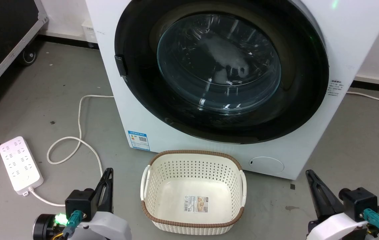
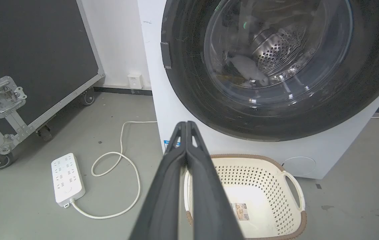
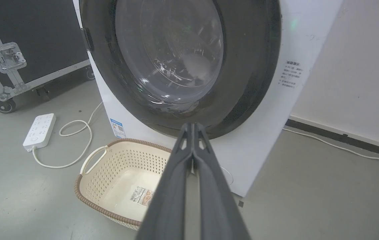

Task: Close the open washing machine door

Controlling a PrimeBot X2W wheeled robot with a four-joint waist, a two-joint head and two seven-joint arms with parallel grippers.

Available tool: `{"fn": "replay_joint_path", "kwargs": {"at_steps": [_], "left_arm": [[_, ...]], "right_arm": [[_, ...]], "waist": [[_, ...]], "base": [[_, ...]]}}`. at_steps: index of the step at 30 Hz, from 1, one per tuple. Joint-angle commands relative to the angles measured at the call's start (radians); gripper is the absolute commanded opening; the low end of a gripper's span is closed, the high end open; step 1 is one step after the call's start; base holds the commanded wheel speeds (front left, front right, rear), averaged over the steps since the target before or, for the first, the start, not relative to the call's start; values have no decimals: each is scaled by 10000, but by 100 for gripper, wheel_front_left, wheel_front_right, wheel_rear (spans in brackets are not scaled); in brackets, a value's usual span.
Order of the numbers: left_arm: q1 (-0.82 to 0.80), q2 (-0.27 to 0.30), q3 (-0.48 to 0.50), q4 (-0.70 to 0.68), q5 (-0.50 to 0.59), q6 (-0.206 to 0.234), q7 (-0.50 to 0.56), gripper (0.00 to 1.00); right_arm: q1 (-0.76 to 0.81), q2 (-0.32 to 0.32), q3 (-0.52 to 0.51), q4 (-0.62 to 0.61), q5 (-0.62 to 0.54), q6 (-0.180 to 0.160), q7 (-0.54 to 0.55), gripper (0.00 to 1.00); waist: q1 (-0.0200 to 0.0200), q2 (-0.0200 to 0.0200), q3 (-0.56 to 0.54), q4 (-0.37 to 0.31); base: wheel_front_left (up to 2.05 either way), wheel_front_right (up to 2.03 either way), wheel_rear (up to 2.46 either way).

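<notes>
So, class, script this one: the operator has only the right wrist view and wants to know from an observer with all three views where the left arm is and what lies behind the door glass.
Operator: Is my left gripper anywhere near the door?
Observer: No. In the head view the left gripper sits low, left of the basket and apart from the washing machine door.
Operator: Open or shut?
Observer: Shut. The left wrist view shows its fingers pressed together, with nothing between them.
Operator: And behind the glass?
Observer: The left wrist view shows the perforated steel drum through it.
</notes>
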Motion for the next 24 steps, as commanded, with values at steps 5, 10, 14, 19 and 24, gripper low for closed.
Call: {"fn": "replay_joint_path", "kwargs": {"at_steps": [5, 10, 14, 19, 24], "left_arm": [[-38, 1, 94, -188, 168, 114, 215, 0], [-40, 0, 130, -262, 214, 156, 317, 0], [-41, -1, 159, -321, 250, 190, 398, 0], [-42, -1, 170, -342, 264, 202, 429, 0], [-42, -1, 170, -342, 264, 202, 429, 0]], "right_arm": [[-213, 38, 138, -152, -70, -7, 224, 0], [-236, 39, 199, -197, -86, -7, 327, 0], [-254, 41, 248, -233, -98, -7, 408, 0], [-261, 41, 266, -246, -103, -7, 438, 0], [-261, 41, 266, -246, -103, -7, 438, 0]], "waist": [[0, 0, 3, 24], [0, 0, 5, 38], [0, 0, 7, 49], [0, 0, 8, 53], [0, 0, 8, 53]], "base": [[0, 0, 0], [0, 0, 0], [0, 0, 0], [0, 0, 0], [0, 0, 0]]}}
